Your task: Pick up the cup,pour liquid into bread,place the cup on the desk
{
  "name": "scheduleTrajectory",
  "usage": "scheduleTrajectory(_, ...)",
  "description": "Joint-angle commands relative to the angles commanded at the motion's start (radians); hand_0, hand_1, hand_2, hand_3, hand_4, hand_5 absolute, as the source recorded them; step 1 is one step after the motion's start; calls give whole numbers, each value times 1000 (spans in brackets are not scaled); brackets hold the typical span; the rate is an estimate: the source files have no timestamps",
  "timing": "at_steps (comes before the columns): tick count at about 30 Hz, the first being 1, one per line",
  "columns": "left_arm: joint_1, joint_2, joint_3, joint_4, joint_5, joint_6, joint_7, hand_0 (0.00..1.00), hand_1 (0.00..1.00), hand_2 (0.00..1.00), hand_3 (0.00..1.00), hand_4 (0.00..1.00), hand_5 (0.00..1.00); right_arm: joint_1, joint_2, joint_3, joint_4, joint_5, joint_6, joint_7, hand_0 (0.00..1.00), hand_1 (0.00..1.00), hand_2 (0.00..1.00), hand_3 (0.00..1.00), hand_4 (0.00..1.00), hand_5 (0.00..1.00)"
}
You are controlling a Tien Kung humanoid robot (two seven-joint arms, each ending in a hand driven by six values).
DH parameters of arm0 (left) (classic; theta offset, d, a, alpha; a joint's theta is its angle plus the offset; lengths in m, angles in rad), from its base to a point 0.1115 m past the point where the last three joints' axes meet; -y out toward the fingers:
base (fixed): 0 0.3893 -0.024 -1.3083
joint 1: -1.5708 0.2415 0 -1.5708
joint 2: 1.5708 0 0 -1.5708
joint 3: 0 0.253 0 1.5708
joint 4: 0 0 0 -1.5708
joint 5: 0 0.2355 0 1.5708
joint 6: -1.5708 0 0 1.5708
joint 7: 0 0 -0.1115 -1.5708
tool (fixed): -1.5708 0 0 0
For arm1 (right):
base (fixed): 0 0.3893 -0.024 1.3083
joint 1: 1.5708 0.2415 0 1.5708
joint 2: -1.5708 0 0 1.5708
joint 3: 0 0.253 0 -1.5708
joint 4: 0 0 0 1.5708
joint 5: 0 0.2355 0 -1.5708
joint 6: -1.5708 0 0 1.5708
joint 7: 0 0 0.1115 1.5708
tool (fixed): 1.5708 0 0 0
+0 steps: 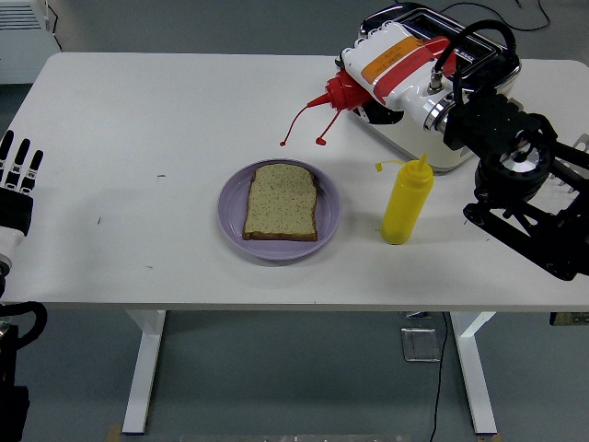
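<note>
A slice of bread (281, 201) lies flat on a purple plate (231, 224) at the table's middle. My right hand (370, 98) is shut on a red squeeze bottle (339, 90). It holds the bottle tilted in the air in front of the toaster, up and to the right of the plate. The bottle's nozzle (309, 108) points left and down toward the plate, and its cap tether hangs loose below. No liquid shows on the bread. My left hand (18, 177) rests at the table's left edge with its fingers spread, holding nothing.
A yellow squeeze bottle (406, 199) stands upright right of the plate, just left of my right arm's black joints (515, 170). A cream and chrome toaster (402, 140) stands at the back right, partly hidden by my arm.
</note>
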State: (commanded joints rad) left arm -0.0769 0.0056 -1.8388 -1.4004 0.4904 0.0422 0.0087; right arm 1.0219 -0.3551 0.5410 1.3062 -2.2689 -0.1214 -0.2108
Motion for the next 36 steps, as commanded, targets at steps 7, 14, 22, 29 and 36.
scheduleTrajectory(7,1,2,2,0,-1,0,0,787,737,736,698,543,998,9,-10,81,8,0,-2,-2,94,81,242,396,618,179)
scheduleTrajectory(14,-1,2,-1,0,-1,-1,0,787,736,736,698,544,998,4,-13,-24,0,0,18,-5,103,89,246,399,618,180)
scheduleTrajectory(22,-5,2,-7,-1,-1,-2,0,787,737,736,698,545,998,6,-32,61,2,0,22,-16,103,90,248,403,616,180)
scheduleTrajectory(29,-4,2,-8,-1,-1,-2,0,786,737,736,698,544,998,-5,-34,99,15,0,19,-21,104,88,247,400,615,182)
scheduleTrajectory(36,-7,-1,-5,-1,-1,-3,0,787,737,737,698,544,998,-33,8,-34,8,0,20,-16,103,88,248,401,615,184)
